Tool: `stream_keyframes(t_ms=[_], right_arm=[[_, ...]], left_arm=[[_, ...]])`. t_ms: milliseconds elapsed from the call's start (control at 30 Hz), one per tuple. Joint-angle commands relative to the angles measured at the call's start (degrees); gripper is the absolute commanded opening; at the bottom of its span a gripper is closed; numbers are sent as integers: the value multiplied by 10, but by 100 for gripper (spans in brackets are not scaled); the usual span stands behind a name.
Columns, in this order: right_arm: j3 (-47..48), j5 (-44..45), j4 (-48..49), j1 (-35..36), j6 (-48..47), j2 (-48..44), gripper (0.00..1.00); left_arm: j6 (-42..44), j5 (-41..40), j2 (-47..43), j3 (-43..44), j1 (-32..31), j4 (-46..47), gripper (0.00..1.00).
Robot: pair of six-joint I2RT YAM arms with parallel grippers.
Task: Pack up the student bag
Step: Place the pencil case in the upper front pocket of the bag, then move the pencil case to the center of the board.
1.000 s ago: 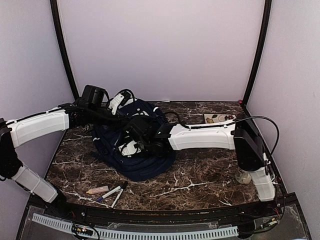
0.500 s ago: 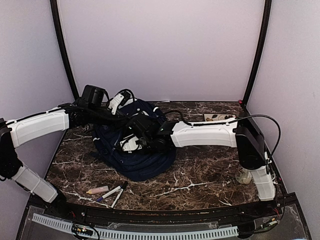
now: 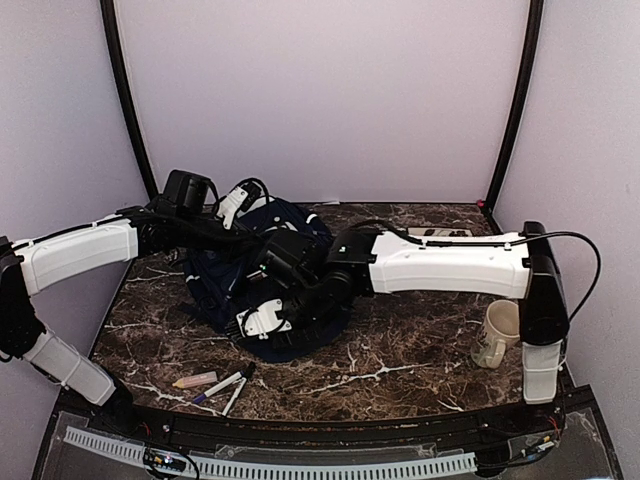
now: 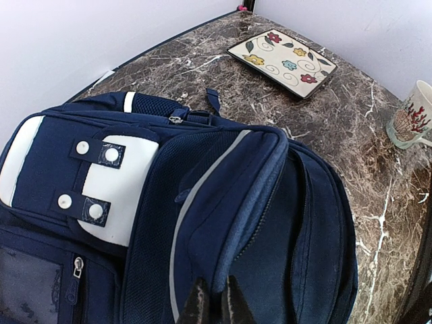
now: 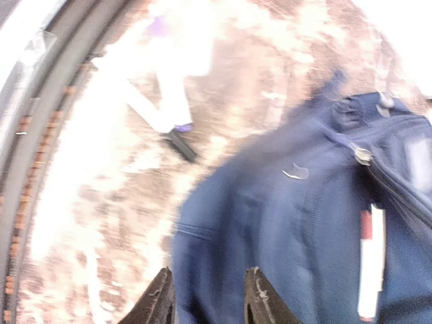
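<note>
Student bag [image 4: 223, 202] lying centre-left on table [image 3: 400, 350]. Left gripper [image 4: 216, 297] pinching shut on its opening edge. Right gripper [image 5: 208, 280] parted, empty, hanging over bag's near side. I'm worrying about right gripper snagging fabric and yanking edge out of pinch.

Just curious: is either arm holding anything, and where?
Left end effector pinches the student bag by a compartment's fabric edge; right end effector, open, holds nothing.

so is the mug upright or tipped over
Upright: the mug stands on its base on the marble table, mouth facing up.
</note>
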Motion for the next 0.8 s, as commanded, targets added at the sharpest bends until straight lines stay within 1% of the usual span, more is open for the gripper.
stream_keyframes(t_ms=[0, 100, 300, 433, 600, 767], right_arm=[[26, -98, -55, 20, 21, 49, 34], [55, -123, -68, 28, 7, 84, 33], [116, -123, -48, 48, 17, 157, 29], [125, -115, -13, 62, 26, 182, 28], [137, -110, 6, 69, 27, 205, 28], [143, -107, 29, 70, 29, 220, 31]], left_arm=[[-1, -1, -11, 20, 7, 17, 0], [0, 0, -11, 20, 7, 17, 0], [-2, 4, -13, 20, 6, 17, 0], [-1, 5, -17, 21, 6, 16, 0], [-1, 6, -24, 20, 7, 18, 0], [-1, 6, -28, 21, 6, 16, 0]])
